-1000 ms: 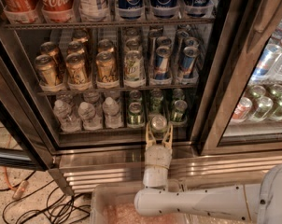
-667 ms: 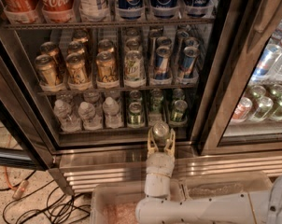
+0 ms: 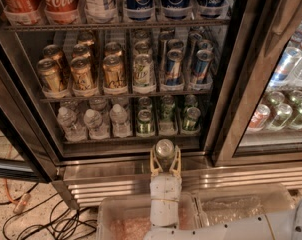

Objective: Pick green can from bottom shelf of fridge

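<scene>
The fridge (image 3: pixel 231 109) stands open in front of me. My gripper (image 3: pixel 165 156) is just outside it, in front of the steel sill, shut on a green can (image 3: pixel 164 148) held upright with its silver top showing between the pale fingers (image 3: pixel 153 160). On the bottom shelf (image 3: pixel 131 138) more green cans remain: one at the front left (image 3: pixel 145 121), one at the front right (image 3: pixel 191 118), and others behind them (image 3: pixel 166 105). The slot in the front middle of that row stands bare.
Small water bottles (image 3: pixel 96 121) fill the left of the bottom shelf. Gold-tan cans (image 3: pixel 82 73) and blue-and-red cans (image 3: pixel 173 66) are on the rack above. A second glass door (image 3: pixel 286 99) is at right. Clear bins (image 3: pixel 241 209) sit below; cables (image 3: pixel 46 221) lie on the floor.
My gripper has drawn back from the bottom shelf with the green can in it, and now sits over the sill. The other cans have not moved.
</scene>
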You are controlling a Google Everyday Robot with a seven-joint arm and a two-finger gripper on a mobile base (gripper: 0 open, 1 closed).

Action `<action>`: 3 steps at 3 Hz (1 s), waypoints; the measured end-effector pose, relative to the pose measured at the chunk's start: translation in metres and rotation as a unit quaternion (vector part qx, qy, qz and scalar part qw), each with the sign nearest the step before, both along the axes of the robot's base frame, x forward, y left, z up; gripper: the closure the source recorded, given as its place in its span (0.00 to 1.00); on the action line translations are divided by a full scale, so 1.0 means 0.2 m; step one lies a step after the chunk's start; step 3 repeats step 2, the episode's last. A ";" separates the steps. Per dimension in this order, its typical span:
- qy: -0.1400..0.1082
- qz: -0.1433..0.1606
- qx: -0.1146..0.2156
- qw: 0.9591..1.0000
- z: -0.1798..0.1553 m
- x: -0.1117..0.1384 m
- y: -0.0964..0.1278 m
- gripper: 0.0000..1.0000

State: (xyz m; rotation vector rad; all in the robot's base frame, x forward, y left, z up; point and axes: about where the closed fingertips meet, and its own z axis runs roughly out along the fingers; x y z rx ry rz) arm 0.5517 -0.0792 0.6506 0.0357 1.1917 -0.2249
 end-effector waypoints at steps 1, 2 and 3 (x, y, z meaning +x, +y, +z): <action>-0.008 0.017 -0.001 1.000 0.03 -0.06 0.06 1.00; -0.013 0.023 -0.001 1.000 0.04 -0.10 0.09 1.00; -0.013 0.023 -0.001 1.000 0.04 -0.10 0.09 1.00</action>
